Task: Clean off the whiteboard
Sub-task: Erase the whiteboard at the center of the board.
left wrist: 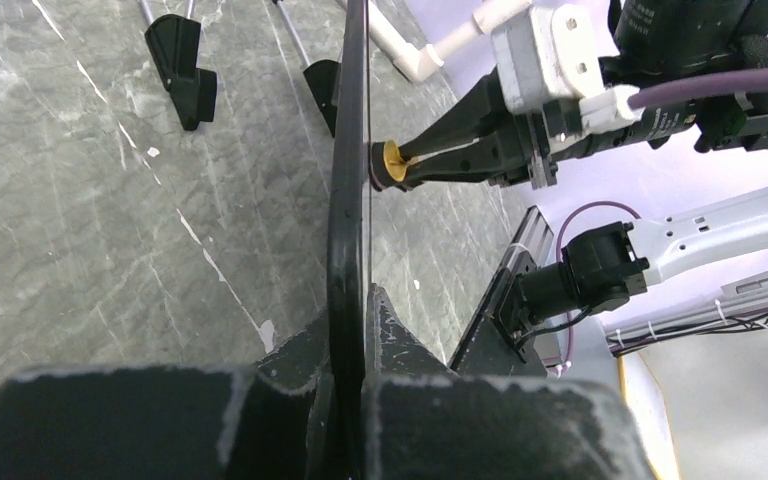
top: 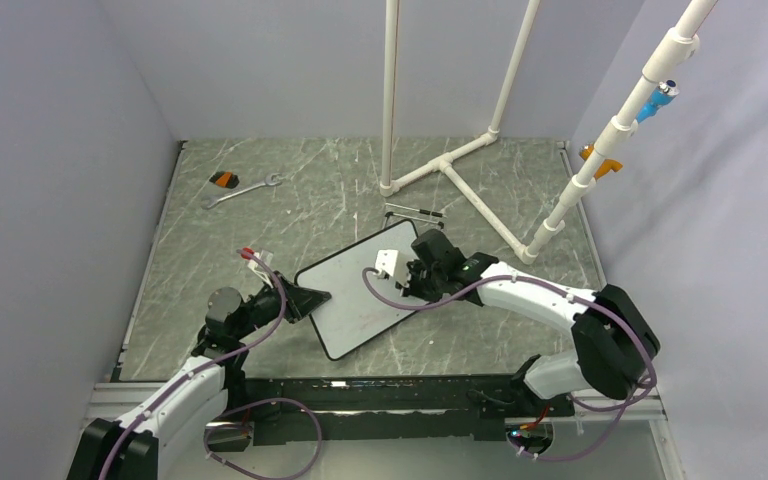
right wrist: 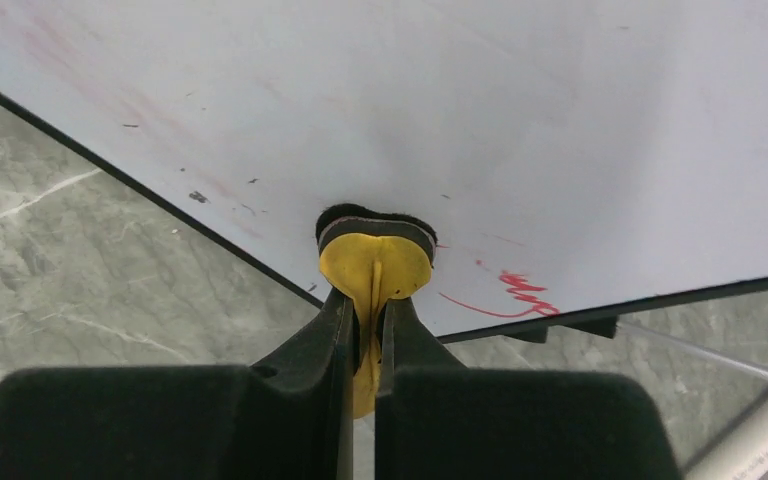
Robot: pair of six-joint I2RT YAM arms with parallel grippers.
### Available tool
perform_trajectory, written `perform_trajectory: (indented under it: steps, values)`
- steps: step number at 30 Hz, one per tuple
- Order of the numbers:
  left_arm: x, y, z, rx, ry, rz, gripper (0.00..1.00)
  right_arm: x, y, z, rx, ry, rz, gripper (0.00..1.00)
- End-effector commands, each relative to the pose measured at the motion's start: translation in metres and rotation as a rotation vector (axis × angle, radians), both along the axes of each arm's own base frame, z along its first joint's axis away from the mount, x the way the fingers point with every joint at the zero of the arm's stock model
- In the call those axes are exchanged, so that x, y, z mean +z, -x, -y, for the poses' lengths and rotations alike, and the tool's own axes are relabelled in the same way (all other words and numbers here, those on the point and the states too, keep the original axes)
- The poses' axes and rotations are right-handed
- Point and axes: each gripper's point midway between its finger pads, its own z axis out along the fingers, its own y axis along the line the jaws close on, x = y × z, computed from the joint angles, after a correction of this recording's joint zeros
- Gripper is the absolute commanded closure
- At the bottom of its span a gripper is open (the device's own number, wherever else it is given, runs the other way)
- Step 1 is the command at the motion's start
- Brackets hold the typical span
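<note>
I am looking down at a grey marbled table (top: 210, 250) with the whiteboard (top: 350, 305) near its middle, turned at an angle between my two arms. My left gripper (top: 310, 297) is pressed together on the board's black frame at its left edge and steadies it; from the left wrist the board shows edge-on between those fingers. It is held up at a tilt. My right gripper (right wrist: 370, 308) is pinching a small yellow eraser (right wrist: 375, 262) by its tab, with the eraser's dark felt pad set against the white face close to the board's lower edge. I judge that I am in the middle of the wiping step. Most of the face reads blank, with faint pink smears toward the upper left of the right wrist view, but a short red scribble (right wrist: 515, 292) sits just to the right of the pad, close to the frame. The next move, as I see it, calls for sliding the pad sideways over that scribble with steady pressure while the left claw holds firm so the board does not twist or slip.
</note>
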Motion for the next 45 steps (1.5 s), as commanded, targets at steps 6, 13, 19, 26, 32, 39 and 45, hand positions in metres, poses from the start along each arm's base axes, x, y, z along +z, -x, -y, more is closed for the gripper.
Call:
perform_trajectory:
  steps: [6,13,19,26,32,39,45]
  values:
    - [0.026,0.007,0.007,-0.073,0.024,0.112,1.00,0.021,-0.059,0.024,-0.279,-0.031,0.140,1.00]
    - [0.027,0.007,0.008,-0.084,0.027,0.111,1.00,0.013,-0.060,0.031,-0.285,-0.004,0.117,1.00]
    - [0.027,0.007,0.007,-0.074,0.022,0.116,1.00,0.003,-0.006,-0.008,0.003,-0.017,-0.003,1.00]
    - [0.028,0.007,0.008,-0.078,0.023,0.116,1.00,0.020,-0.032,-0.008,-0.140,-0.069,0.074,1.00]
    - [0.028,0.006,0.009,-0.091,0.024,0.113,1.00,0.029,-0.073,0.031,-0.375,-0.081,0.156,1.00]
    - [0.026,0.008,0.009,-0.095,0.024,0.114,1.00,0.022,-0.053,0.016,-0.252,-0.091,0.073,1.00]
    - [0.026,0.009,0.009,-0.095,0.025,0.112,1.00,0.030,-0.023,-0.020,-0.108,-0.159,0.015,1.00]
